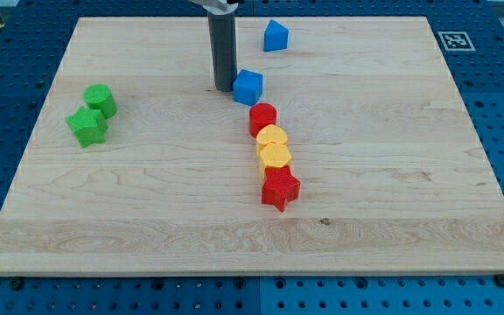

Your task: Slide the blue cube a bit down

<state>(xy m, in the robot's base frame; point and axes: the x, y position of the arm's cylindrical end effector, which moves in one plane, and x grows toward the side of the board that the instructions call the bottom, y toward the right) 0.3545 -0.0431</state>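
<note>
The blue cube (248, 87) sits on the wooden board (147, 192), above the middle. My tip (223, 88) rests on the board just left of the cube, close to its left face; I cannot tell if they touch. Right below the cube a column of blocks runs down: a red round block (262, 117), a yellow block (271, 137), a second yellow block (276, 157), and a red star (280, 188). The red round block lies a short way below and right of the cube.
A second blue block (276, 36), pointed on top, lies near the view's top, right of the rod. Two green blocks, one rounded (101, 100) and one star-like (87, 126), sit together at the view's left. A black-and-white marker (453, 40) is at the board's top right corner.
</note>
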